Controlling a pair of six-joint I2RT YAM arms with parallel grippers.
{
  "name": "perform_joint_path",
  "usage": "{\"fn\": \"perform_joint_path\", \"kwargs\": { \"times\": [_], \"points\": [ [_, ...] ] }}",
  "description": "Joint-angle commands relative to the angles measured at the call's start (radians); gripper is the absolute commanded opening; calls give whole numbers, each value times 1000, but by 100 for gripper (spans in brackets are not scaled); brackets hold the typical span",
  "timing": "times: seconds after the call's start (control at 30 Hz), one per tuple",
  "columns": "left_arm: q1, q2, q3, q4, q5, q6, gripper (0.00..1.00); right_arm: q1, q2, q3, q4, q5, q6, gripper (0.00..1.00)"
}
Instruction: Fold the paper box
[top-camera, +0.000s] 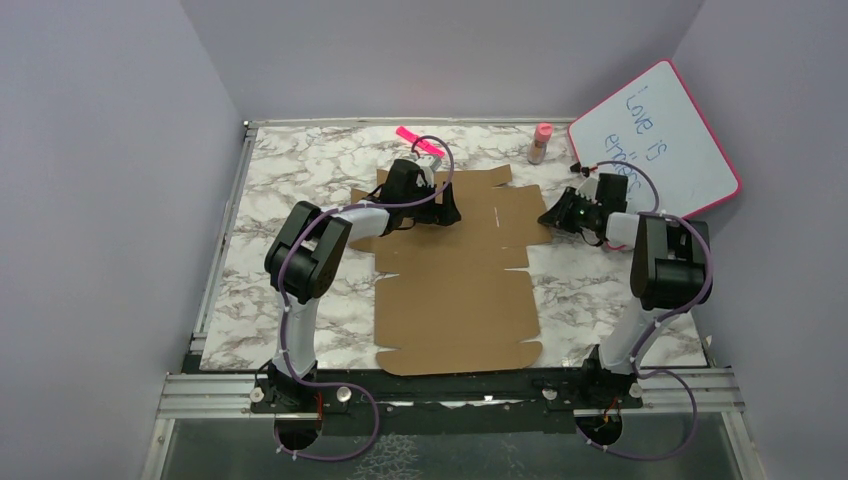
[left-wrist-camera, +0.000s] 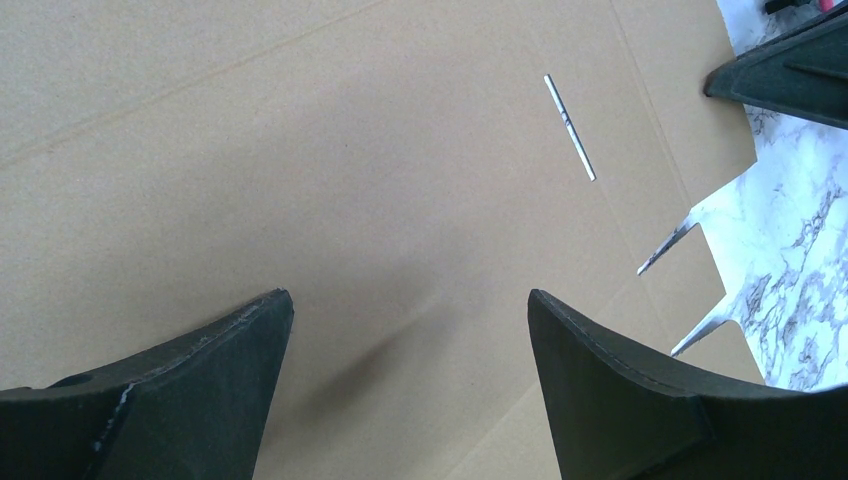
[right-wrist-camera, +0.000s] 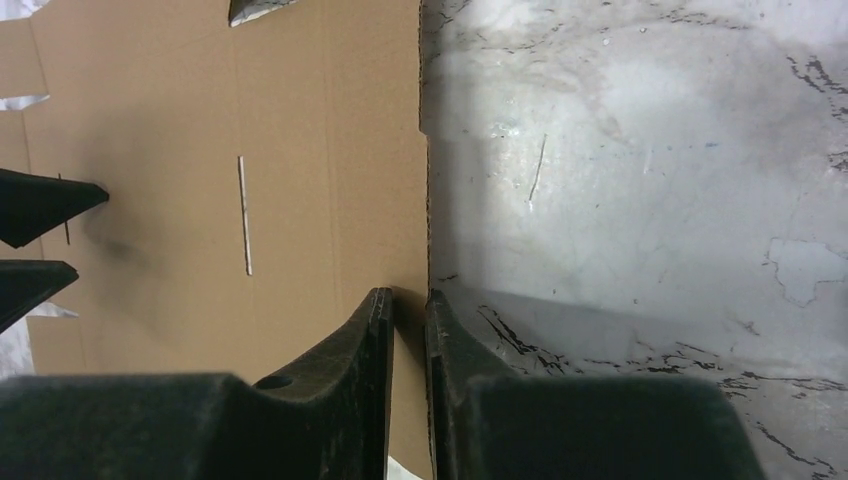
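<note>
L fingers (left-wrist-camera: 200, 380): stood wide apart, holding nothing; hung over the middle of the far panel of the paper box (top-camera: 455, 290), plain cardboard showing btwn them.
R fingers (right-wrist-camera: 350, 350): nearly together, only a thin slit left; the box's R edge ran straight into that slit, one finger over cardboard, the other over bench. Couldn't tell if the edge was actually pinched.
Finger material: matte black, wedge-shaped, tapering to blunt tips, faintly grainy surface.
Paper box: lay flat and unfolded on the bench centre, btwn the two arms; far panel under the L fingers, near panel reaching toward the arm bases.
Box material: plain brown cardboard, unprinted, smooth w/ faint crease lines; stepped outline w/ flaps and notches along the sides.
Slot (left-wrist-camera: 570, 128): thin straight cut in the far panel, btwn the two sets of fingers.
Bench (top-camera: 300, 170): white marble-look top w/ grey-brown veining, slightly glossy.
Whiteboard (top-camera: 660, 130): pink-framed, rounded corners, blue handwriting, leaning at far R behind the R arm.
Bottle (top-camera: 541, 142): small, pink, upright near the far edge, apart from the box.
</note>
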Motion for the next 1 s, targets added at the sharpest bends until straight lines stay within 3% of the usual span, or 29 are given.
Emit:
{"fn": "perform_joint_path", "kwargs": {
  "times": [0.0,0.27,0.6,0.97],
  "points": [
    [-5,34,-31,-115,15,1,89,12,-28,25,-57,-16,-42,16],
    [-5,42,-35,-119,7,-1,89,122,-123,51,-171,229,-128,8],
    [-5,57,-32,-118,7,-8,89,360,-154,137,-319,627,-226,3],
    [-2,69,-27,-118,3,-10,89,514,-127,222,-415,875,-268,2]
  ]
}}
